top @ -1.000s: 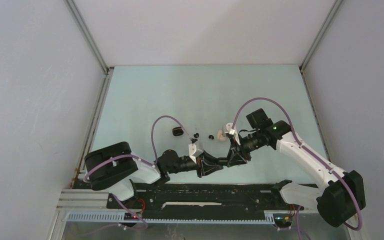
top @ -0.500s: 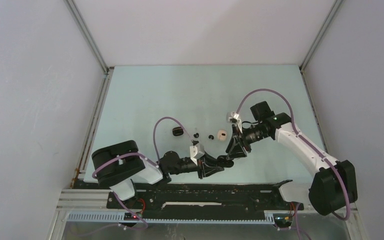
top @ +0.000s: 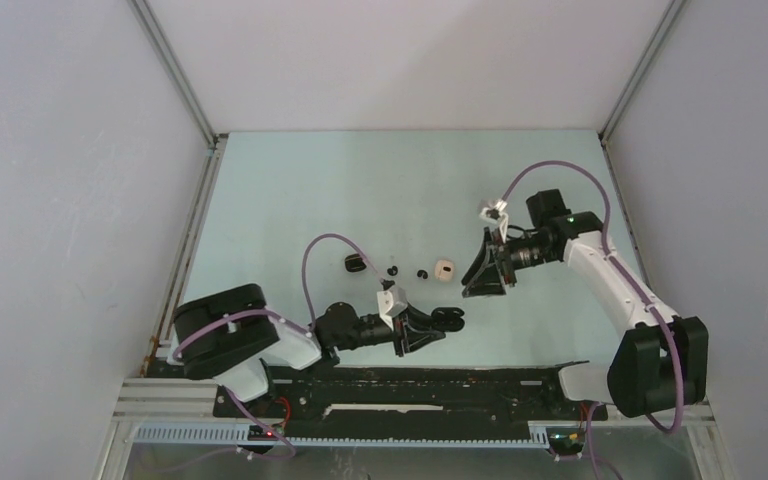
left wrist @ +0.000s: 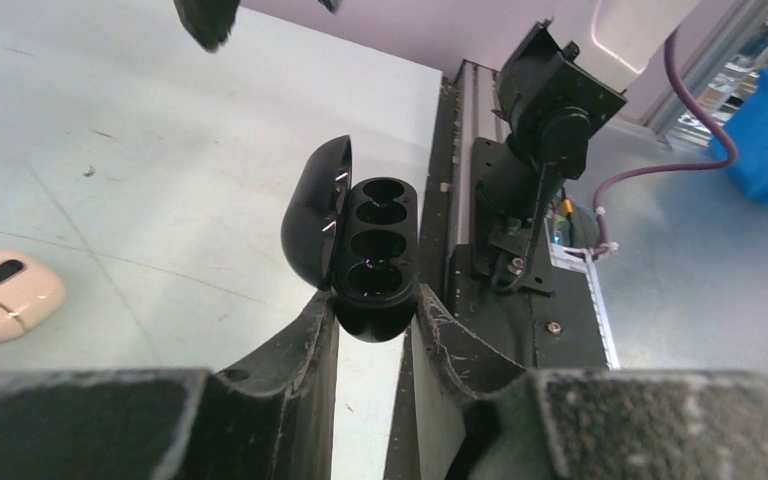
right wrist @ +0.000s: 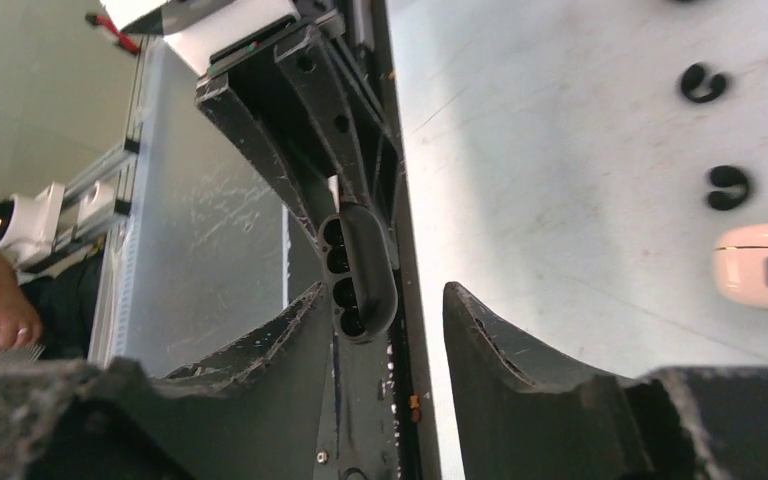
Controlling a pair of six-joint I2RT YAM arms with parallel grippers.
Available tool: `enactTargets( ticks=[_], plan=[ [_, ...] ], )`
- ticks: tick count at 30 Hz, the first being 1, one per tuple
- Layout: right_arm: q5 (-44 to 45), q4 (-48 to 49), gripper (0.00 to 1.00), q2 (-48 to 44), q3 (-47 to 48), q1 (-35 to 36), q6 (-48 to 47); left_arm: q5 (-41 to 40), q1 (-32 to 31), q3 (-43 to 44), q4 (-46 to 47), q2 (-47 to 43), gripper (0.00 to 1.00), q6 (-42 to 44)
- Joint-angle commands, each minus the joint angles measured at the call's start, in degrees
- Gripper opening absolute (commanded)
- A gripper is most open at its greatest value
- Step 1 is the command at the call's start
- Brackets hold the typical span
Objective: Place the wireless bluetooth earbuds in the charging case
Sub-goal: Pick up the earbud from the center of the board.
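My left gripper (left wrist: 372,305) is shut on the lower end of a black charging case (left wrist: 375,245), held low over the table. Its lid (left wrist: 312,215) stands open to the back, and the wells look dark and hollow. From above, the case (top: 447,318) sits just past the left gripper (top: 430,322). My right gripper (top: 477,285) hangs up and to the right of it, open, nothing between its fingers. In the right wrist view the case (right wrist: 360,265) lies beyond the right gripper (right wrist: 385,290). Two curled black earbuds (top: 392,270) (top: 422,273) lie on the table; they show as earbuds (right wrist: 703,83) (right wrist: 728,187) here.
A beige closed case (top: 444,269) lies right of the two earbuds, also seen as the beige case (left wrist: 5,293) (right wrist: 765,263). A second black case (top: 354,263) lies to their left. The black base rail (top: 410,380) runs along the near edge.
The right gripper has opened wider and drawn back up and to the right, away from the black case. The left gripper still holds the case, which has barely shifted.
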Motion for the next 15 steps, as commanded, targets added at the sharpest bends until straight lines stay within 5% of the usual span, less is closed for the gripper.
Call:
enactTargets(
  ticks=[1, 9, 15],
  plan=[
    [-4.0, -2.0, 0.47, -1.1, 4.5, -5.3, -2.9, -4.6, 0.3, 1.4, -14.0, -10.7, 0.00, 4.8],
    [7.9, 11.5, 0.38, 3.3, 4.8, -6.4, 4.7, -4.7, 2.0, 7.2, -37.3, -23.1, 0.00, 13.5],
    [16.6, 21.1, 0.34, 9.1, 6.2, -3.9, 11.8, -1.1, 3.6, 2.1, -31.3, -24.7, 0.00, 9.3]
  ],
)
